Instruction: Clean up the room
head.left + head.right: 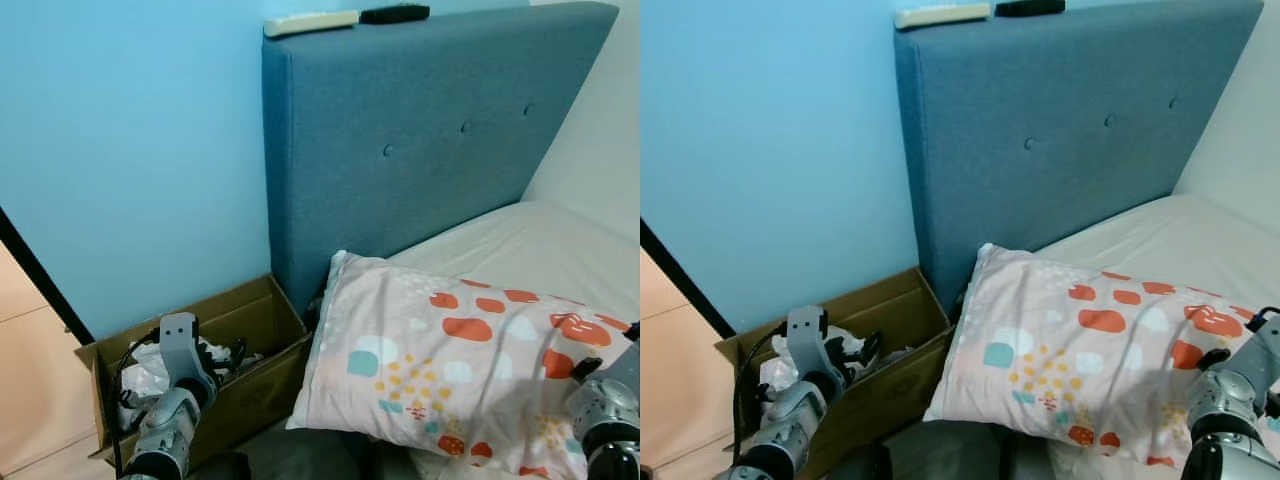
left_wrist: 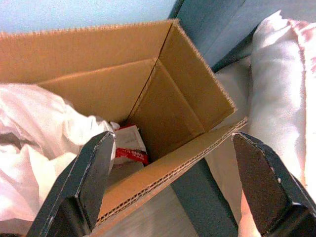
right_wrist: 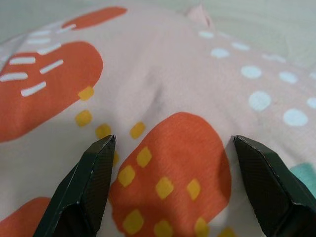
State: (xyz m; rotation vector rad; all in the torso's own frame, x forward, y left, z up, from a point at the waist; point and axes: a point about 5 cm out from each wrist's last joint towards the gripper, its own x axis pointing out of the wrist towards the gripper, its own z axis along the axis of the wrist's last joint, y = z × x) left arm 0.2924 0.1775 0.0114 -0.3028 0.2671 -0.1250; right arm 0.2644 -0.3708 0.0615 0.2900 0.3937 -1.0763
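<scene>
An open cardboard box [image 1: 262, 318] stands on the floor between the blue wall and the bed. Inside lie crumpled white plastic [image 2: 34, 133] and a red-and-white packet [image 2: 129, 148]. My left gripper [image 2: 173, 140] hovers open over the box's near rim, nothing between its fingers [image 1: 228, 356]. On the mattress lies a pink pillow [image 1: 450, 360] with orange, yellow and teal spots. My right gripper [image 3: 173, 140] stands open just above the pillow's near right part, holding nothing; its fingers [image 1: 586, 367] show at the lower right.
A tall blue-grey padded headboard [image 1: 430, 140] rises behind the pillow, with a white remote [image 1: 310, 22] and a black remote [image 1: 395, 13] on its top edge. The cream mattress [image 1: 540, 250] stretches to the right. A black door frame [image 1: 40, 280] runs along the left.
</scene>
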